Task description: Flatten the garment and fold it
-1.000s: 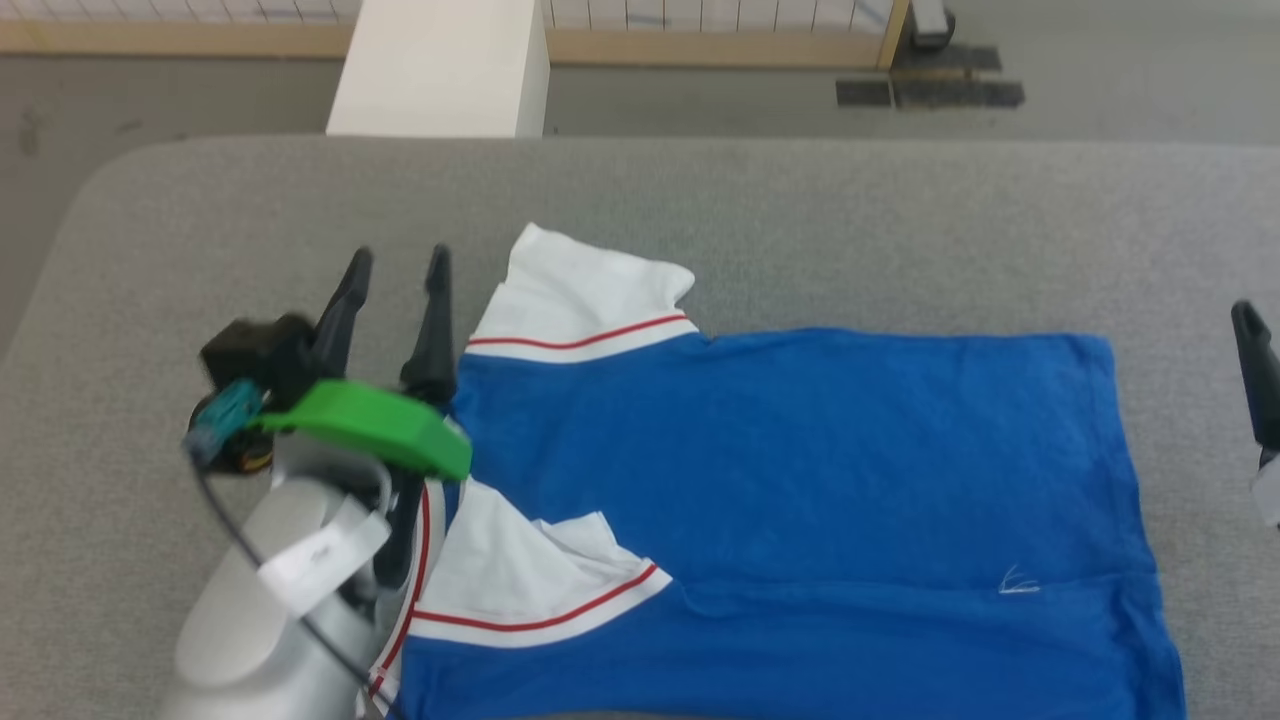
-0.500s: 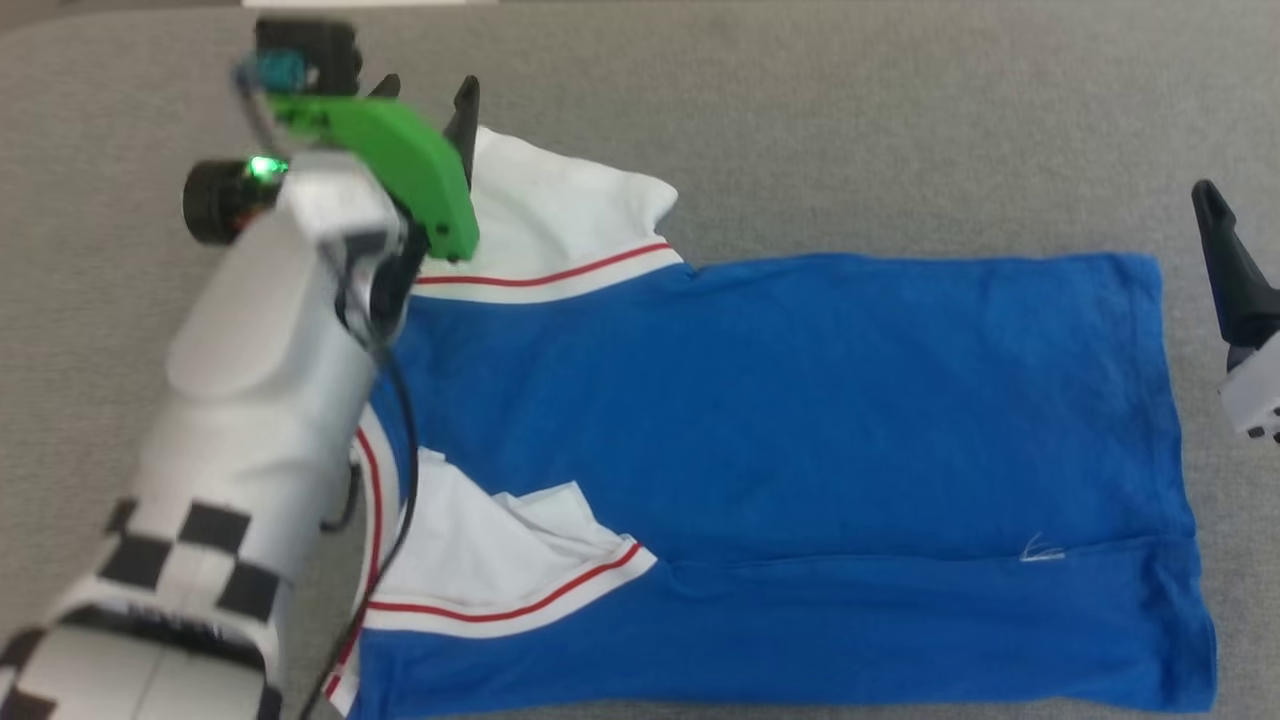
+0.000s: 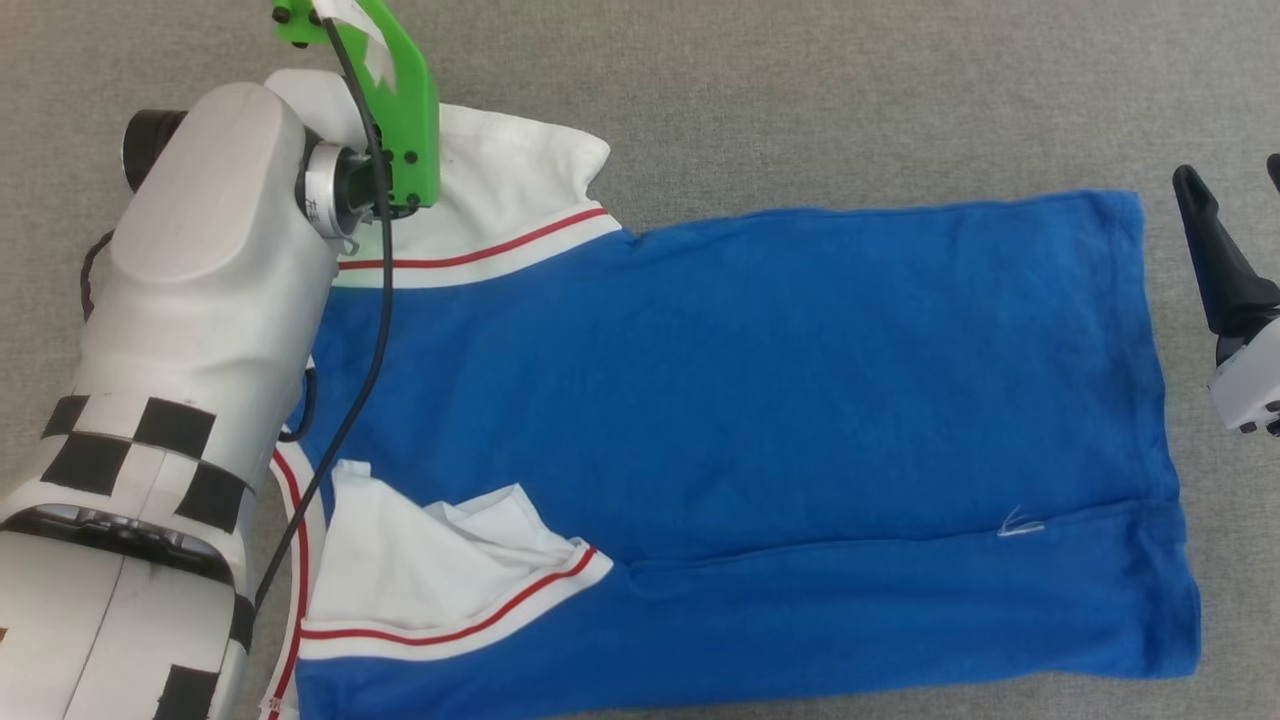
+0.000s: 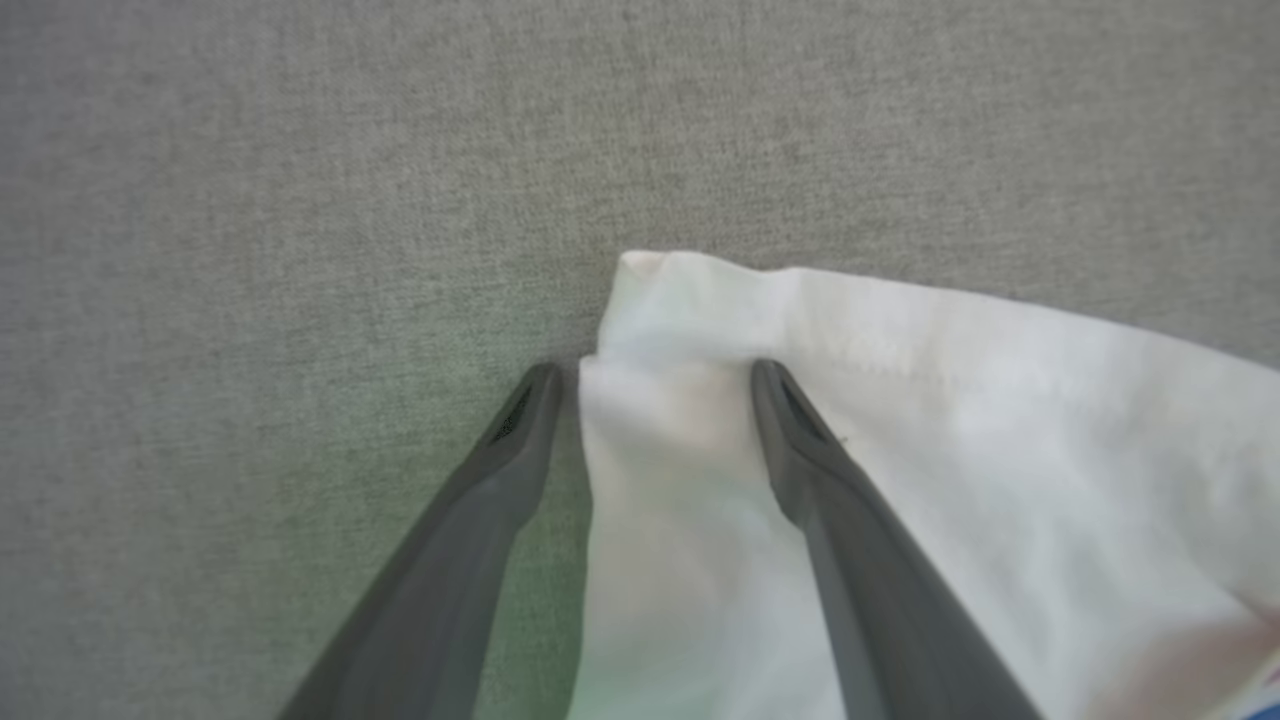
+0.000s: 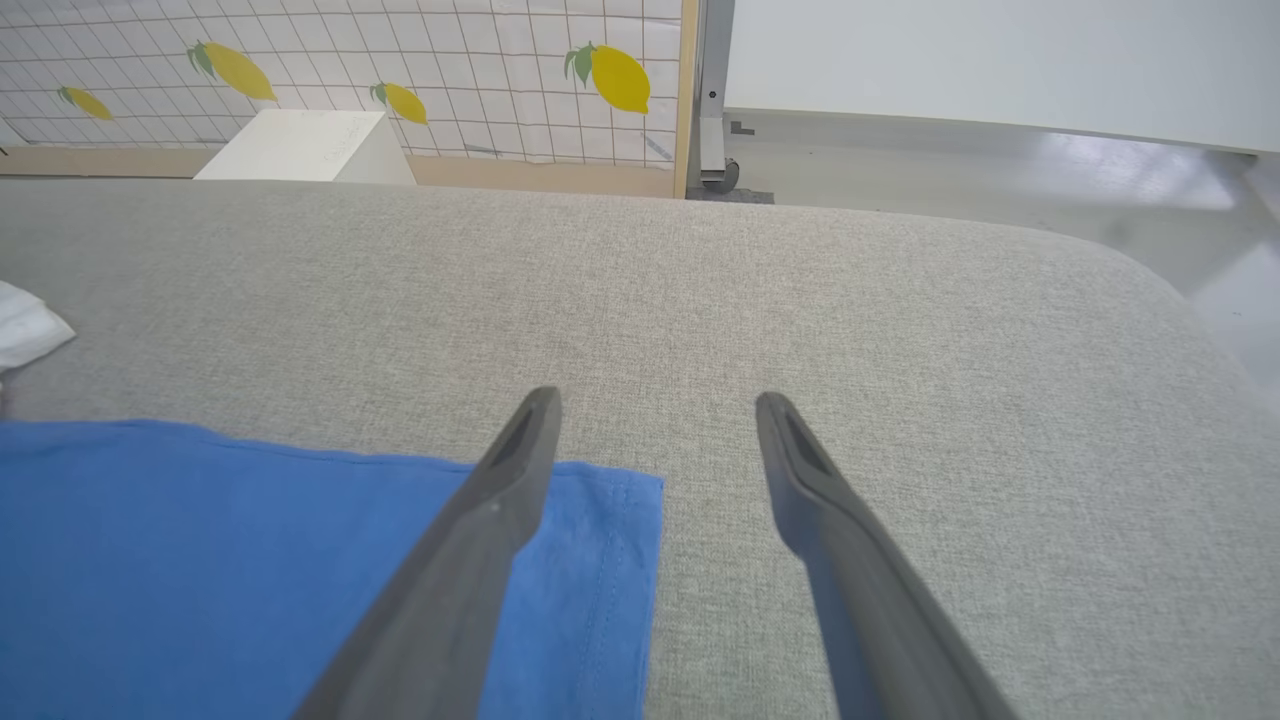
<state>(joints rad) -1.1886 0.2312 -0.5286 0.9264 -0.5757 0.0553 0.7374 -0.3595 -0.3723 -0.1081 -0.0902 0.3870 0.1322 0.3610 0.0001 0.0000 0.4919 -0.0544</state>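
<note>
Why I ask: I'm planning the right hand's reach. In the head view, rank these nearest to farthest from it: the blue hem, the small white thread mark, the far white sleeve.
From the right hand:
1. Blue hem, right edge, just beside it.
2. Small white thread mark, lower right on the blue.
3. Far white sleeve, upper left.

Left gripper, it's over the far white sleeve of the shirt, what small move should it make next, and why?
Probably close the left gripper on the sleeve. Its fingers stand open with the sleeve's corner bunched between them, and in the head view that sleeve sticks out past the rest of the garment, so a pinch there looks like the way to move it.
</note>
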